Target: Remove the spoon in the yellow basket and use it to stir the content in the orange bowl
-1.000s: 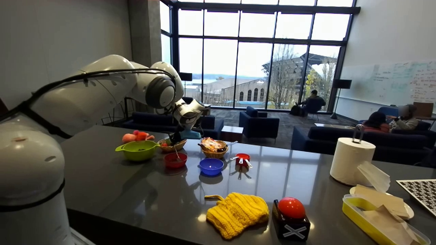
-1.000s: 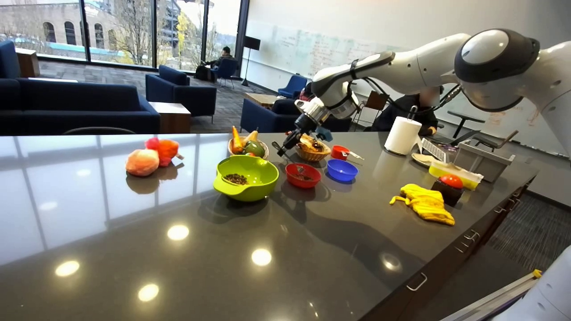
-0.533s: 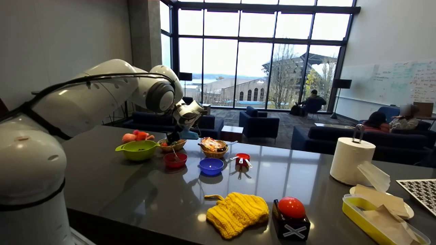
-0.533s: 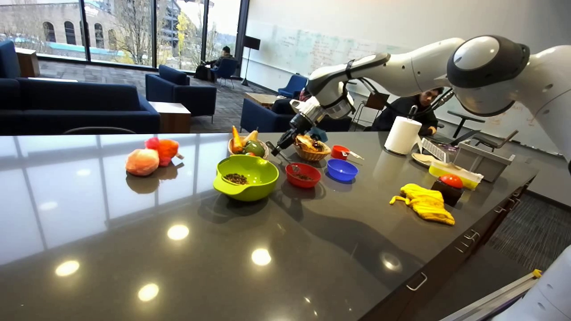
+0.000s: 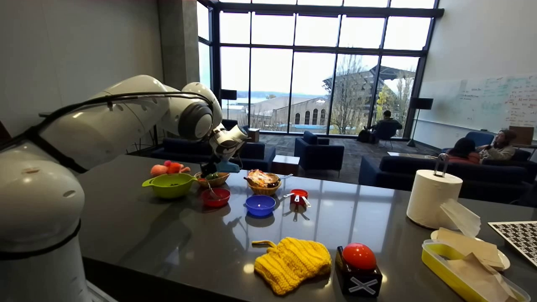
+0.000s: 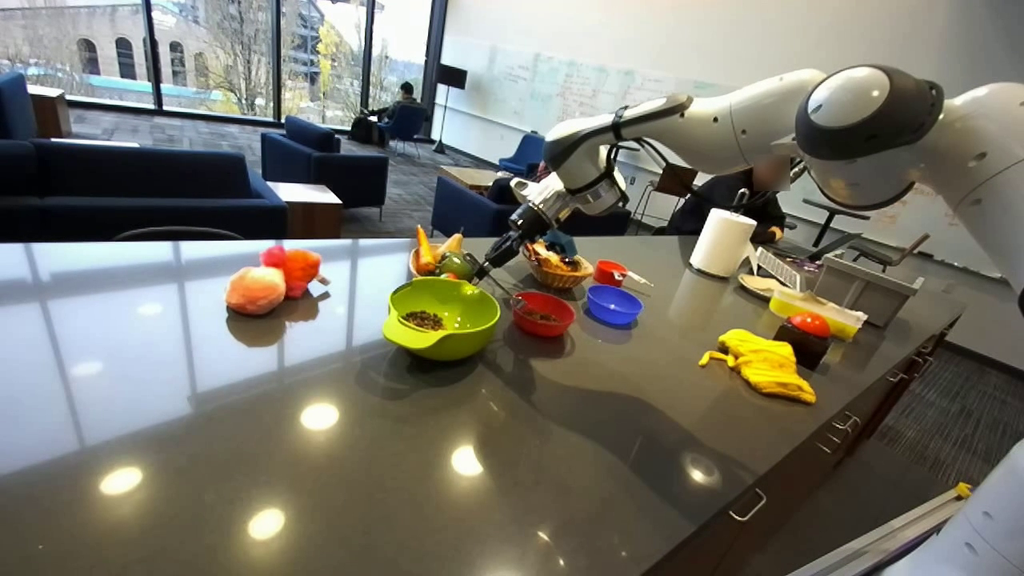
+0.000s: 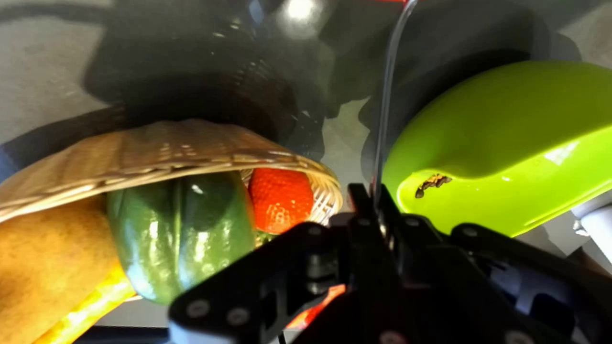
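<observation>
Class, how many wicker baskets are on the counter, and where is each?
2. The produce basket is near the green bowl; the other basket stands behind the blue bowl in an exterior view. None seems hidden.

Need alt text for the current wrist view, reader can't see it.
Black end effector shut on a thin metal handle that runs out of frame at the top. Frame left, a wicker basket holds green, red and brown fruit-like items; frame right, a lime-green bowl has dark bits inside.
</observation>
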{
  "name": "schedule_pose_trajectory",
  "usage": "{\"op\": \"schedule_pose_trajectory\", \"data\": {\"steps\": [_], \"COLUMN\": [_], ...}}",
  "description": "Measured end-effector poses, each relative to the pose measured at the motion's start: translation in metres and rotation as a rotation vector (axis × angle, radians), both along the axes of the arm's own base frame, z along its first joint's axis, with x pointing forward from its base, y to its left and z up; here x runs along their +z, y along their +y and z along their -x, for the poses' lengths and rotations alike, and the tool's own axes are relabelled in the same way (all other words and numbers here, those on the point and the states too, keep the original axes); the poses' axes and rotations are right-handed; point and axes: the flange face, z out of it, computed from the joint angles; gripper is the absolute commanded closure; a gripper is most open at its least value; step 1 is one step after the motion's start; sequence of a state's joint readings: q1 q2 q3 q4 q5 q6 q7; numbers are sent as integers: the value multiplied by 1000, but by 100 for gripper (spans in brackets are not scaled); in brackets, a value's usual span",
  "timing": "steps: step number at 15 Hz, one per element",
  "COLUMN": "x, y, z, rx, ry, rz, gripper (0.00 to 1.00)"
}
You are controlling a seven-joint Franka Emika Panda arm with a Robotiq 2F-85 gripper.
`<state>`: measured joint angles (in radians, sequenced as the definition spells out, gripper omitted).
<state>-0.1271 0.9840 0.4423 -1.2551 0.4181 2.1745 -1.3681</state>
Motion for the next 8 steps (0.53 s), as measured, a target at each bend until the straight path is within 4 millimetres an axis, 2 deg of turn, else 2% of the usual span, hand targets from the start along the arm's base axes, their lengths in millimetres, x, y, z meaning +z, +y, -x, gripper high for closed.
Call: {"op": "schedule_pose_trajectory", "data": {"steps": [8], "x": [-1], "y": [-14], "z": [-2], "rx": [-9], "ry": [-9], "rz": [25], "gripper": [99]}}
